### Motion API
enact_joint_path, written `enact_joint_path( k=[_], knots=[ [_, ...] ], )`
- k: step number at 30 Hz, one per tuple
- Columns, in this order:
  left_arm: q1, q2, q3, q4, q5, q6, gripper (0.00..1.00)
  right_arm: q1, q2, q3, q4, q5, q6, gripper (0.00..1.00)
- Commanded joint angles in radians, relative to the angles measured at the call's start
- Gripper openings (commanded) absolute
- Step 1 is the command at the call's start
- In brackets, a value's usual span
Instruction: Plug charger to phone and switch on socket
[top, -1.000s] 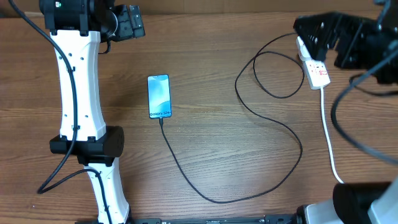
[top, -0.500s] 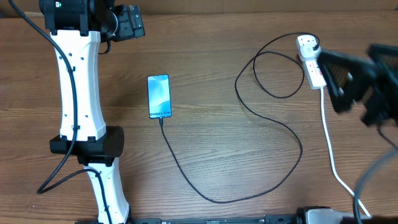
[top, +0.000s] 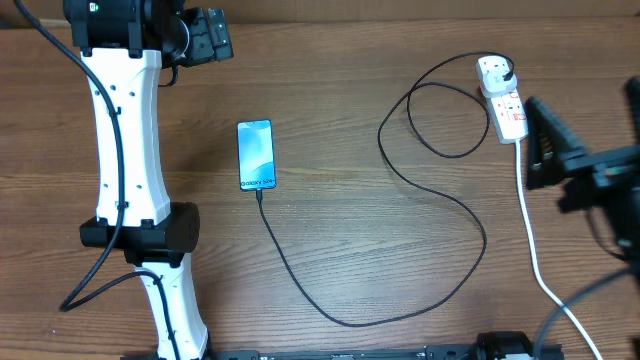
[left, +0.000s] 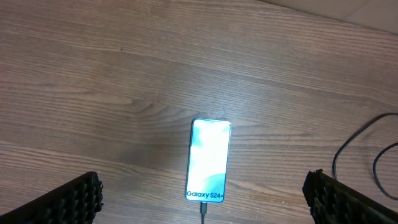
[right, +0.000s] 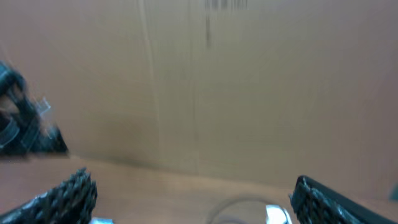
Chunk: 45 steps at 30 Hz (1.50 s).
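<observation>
The phone (top: 255, 155) lies screen-up and lit on the wooden table, left of centre; it also shows in the left wrist view (left: 209, 160). The charger cable (top: 400, 300) is plugged into the phone's lower edge (left: 203, 213). It loops right and back to the far end of the white socket (top: 507, 110). My left gripper (top: 212, 38) is open and empty, above and behind the phone (left: 202, 186). My right gripper (top: 532, 143) is open and empty, just right of the socket. The right wrist view is blurred; its fingers (right: 193, 190) stand wide apart.
The socket's thick white cord (top: 530, 230) runs toward the front right edge. The left arm's white base (top: 130, 200) stands at the left. A brown cardboard wall (right: 205, 81) fills the right wrist view.
My right gripper has pulled away from over the socket, moving right and toward the front, leaving the socket uncovered. The left arm, phone and cable have not moved.
</observation>
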Motion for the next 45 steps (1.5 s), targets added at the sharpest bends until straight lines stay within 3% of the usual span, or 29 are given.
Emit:
enact_joint_path(
  k=[1, 10, 19, 31, 45],
  knots=[
    [0.006, -0.011, 0.009, -0.002, -0.013, 0.001, 1.00, 0.005, -0.128, -0.258, 0.148, 0.017, -0.056, 1.00],
    [0.006, -0.011, 0.009, -0.002, -0.013, 0.001, 1.00, 0.005, -0.460, -0.927, 0.655, 0.016, -0.056, 1.00],
    [0.006, -0.011, 0.009, -0.002, -0.013, 0.001, 1.00, 0.005, -0.726, -1.302, 0.749, 0.006, -0.056, 1.00],
    [0.006, -0.011, 0.009, -0.002, -0.013, 0.001, 1.00, 0.005, -0.837, -1.510, 0.764, -0.062, -0.056, 1.00],
    [0.006, -0.011, 0.009, -0.002, -0.013, 0.001, 0.99, 0.005, -0.842, -1.514, 0.707, -0.069, -0.045, 1.00]
  ],
)
